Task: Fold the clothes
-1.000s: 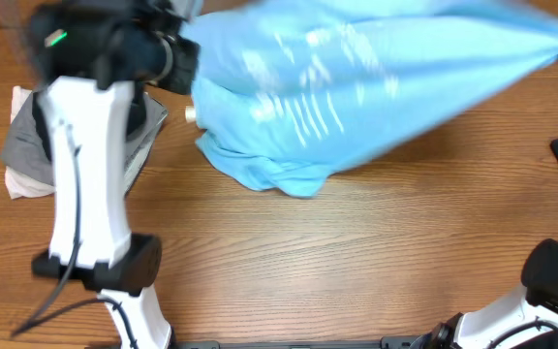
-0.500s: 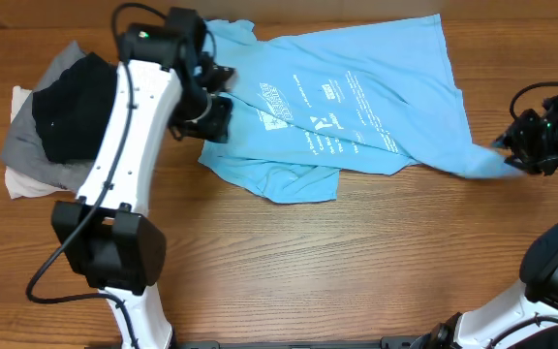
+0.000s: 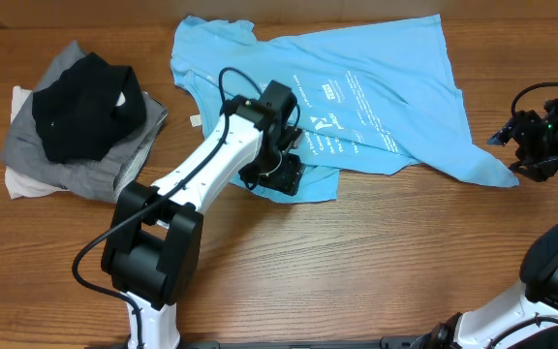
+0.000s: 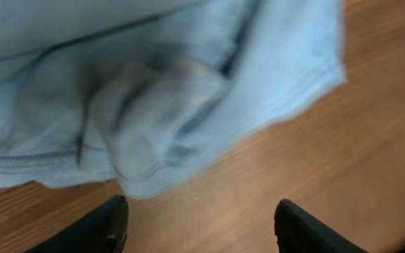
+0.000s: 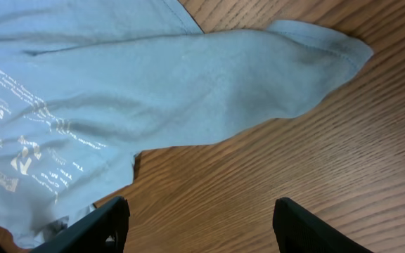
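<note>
A sky-blue T-shirt (image 3: 356, 97) with white lettering lies spread across the back of the table, its lower left edge bunched (image 3: 294, 184). My left gripper (image 3: 287, 176) hovers over that bunched edge. In the left wrist view my left gripper (image 4: 201, 219) is open over bare wood, the crumpled blue hem (image 4: 153, 119) just ahead of the fingertips. My right gripper (image 3: 505, 136) is at the far right beside the shirt's pointed corner (image 3: 492, 170). Seen from its wrist, the right gripper (image 5: 201, 214) is open and empty, the corner of the shirt (image 5: 259, 77) ahead of it. A pile of black, grey and white clothes (image 3: 76, 116) sits at the left.
The left arm's white links (image 3: 197, 179) cross the table from its base (image 3: 148, 262) at the front left. The right arm's base (image 3: 550, 281) stands at the front right. Bare wooden table (image 3: 376, 262) runs along the front.
Both grippers opened and let go of the blue T-shirt, which now lies spread flat. The left arm swung from the shirt's upper left down to its bunched lower edge.
</note>
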